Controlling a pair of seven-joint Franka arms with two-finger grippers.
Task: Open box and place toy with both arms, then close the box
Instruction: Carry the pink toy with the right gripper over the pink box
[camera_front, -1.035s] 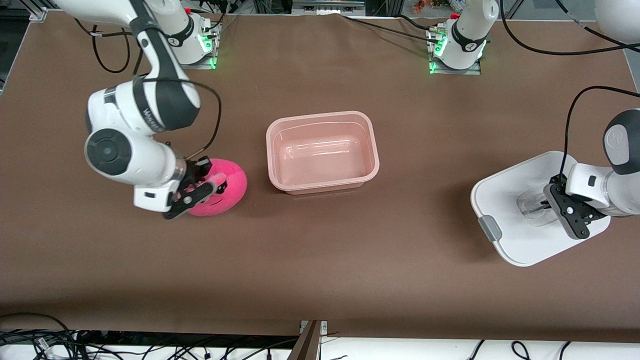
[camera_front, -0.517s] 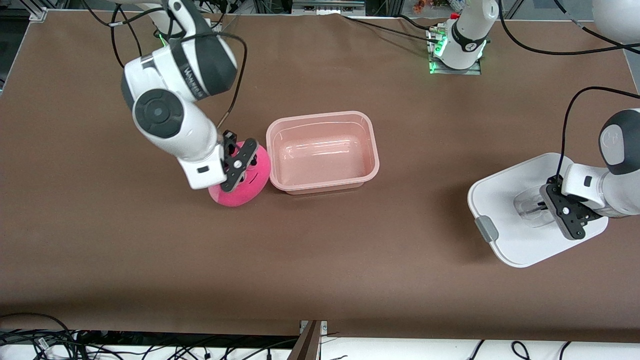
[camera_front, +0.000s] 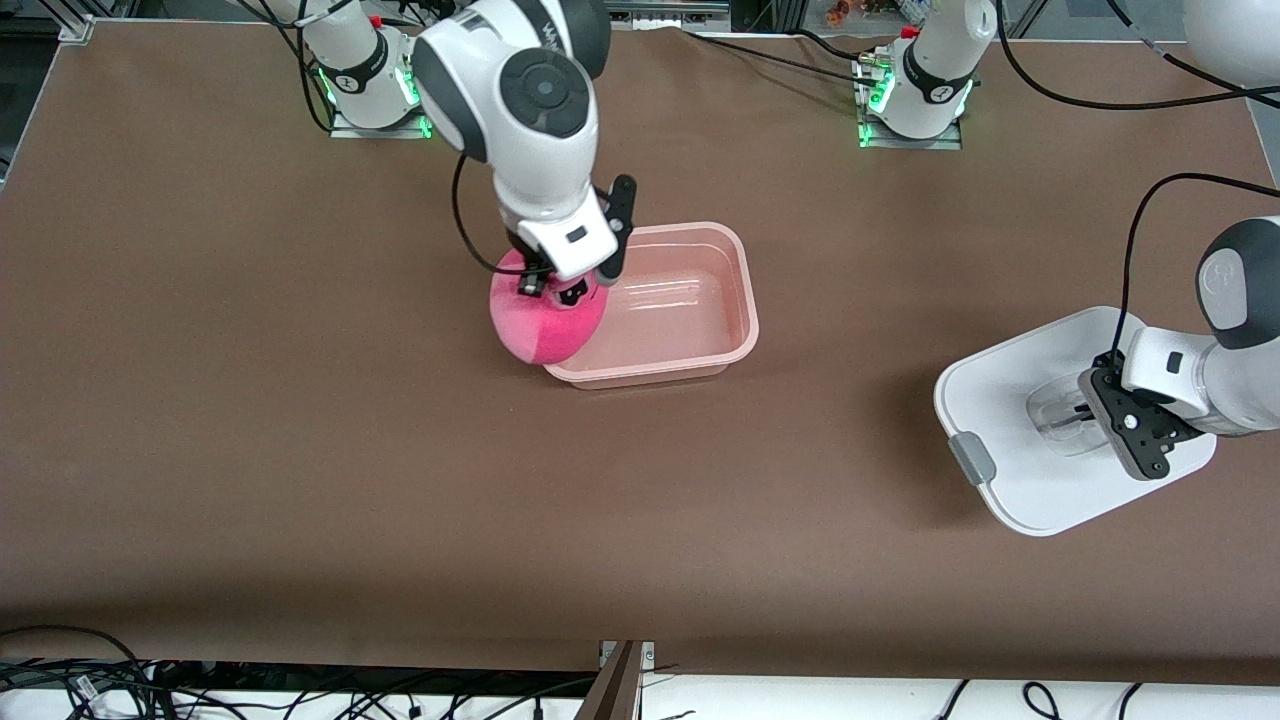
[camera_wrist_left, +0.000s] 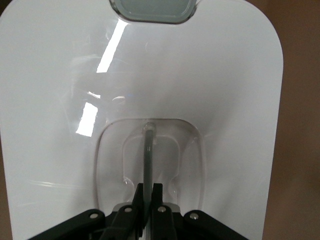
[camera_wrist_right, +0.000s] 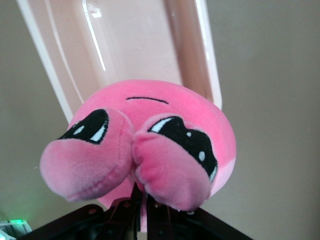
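The pink box (camera_front: 735, 300) stands open at the middle of the table, with nothing in it. My right gripper (camera_front: 560, 288) is shut on the hot-pink plush toy (camera_front: 545, 325) and holds it in the air over the box's rim at the right arm's end. In the right wrist view the toy (camera_wrist_right: 150, 145) hangs from my gripper (camera_wrist_right: 142, 197) above the box (camera_wrist_right: 150, 45). The white lid (camera_front: 1010, 450) lies toward the left arm's end. My left gripper (camera_front: 1090, 412) is shut on the lid's clear handle (camera_wrist_left: 148, 150); it shows in the left wrist view (camera_wrist_left: 148, 192).
The lid has a grey clip (camera_front: 972, 457) on its side toward the box. The arm bases (camera_front: 915, 95) stand at the table's edge farthest from the front camera. Cables lie along the nearest edge (camera_front: 100, 680).
My right gripper has lifted the toy off the table and carried it toward the box, to over the box's rim. The left gripper and lid shifted only slightly.
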